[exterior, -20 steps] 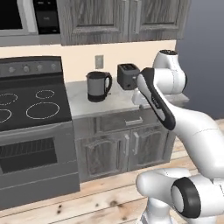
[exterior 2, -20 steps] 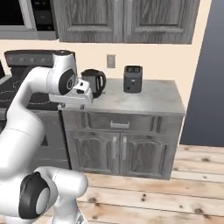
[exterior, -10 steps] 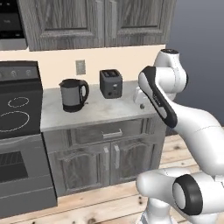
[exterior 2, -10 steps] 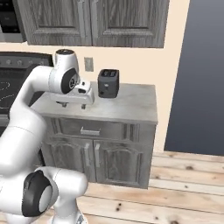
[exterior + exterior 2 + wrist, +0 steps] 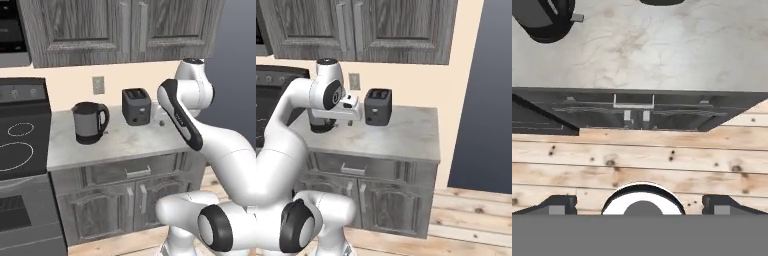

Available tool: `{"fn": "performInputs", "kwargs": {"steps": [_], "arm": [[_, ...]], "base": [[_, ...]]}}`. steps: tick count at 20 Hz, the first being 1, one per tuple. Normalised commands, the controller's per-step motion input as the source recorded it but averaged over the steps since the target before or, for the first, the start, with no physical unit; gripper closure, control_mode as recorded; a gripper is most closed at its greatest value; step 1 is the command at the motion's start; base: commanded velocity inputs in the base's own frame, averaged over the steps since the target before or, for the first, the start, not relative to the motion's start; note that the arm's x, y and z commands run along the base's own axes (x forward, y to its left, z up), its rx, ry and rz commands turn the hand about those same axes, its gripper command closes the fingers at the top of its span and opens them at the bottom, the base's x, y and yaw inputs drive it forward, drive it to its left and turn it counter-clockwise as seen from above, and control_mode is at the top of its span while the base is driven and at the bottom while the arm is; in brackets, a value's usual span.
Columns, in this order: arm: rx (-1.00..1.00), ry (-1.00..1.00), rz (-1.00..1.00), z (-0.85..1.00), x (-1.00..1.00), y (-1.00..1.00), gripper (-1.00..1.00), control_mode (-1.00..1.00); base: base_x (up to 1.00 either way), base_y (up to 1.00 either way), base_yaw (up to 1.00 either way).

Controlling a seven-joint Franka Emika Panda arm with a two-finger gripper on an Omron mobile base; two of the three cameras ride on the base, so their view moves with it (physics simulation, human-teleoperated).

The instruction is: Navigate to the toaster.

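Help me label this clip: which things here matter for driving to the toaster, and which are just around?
Matters:
toaster, at the back of the counter

Just around:
kettle
stove
wall outlet
upper cabinets

Round dark grey kettle with handle (image 5: 90, 122) standing on pale marbled stone counter (image 5: 120, 145); black glass stovetop (image 5: 20, 145) at nine o'clock; grey wooden wall cabinets (image 5: 125, 27) at twelve.

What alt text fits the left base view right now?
A dark two-slot toaster stands at the back of a grey counter, with a round kettle to its left. The white arm rises at right, and a black stove sits at far left.
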Motion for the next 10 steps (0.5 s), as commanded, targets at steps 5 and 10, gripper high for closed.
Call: {"fn": "performInputs", "kwargs": {"steps": [5, 10], "arm": [[0.00, 0.00, 0.00, 0.00, 0.00, 0.00, -1.00, 1.00], [0.00, 0.00, 0.00, 0.00, 0.00, 0.00, -1.00, 1.00]], "base": [[0.69, -0.34, 0.03], [0.33, -0.54, 0.00]]}}
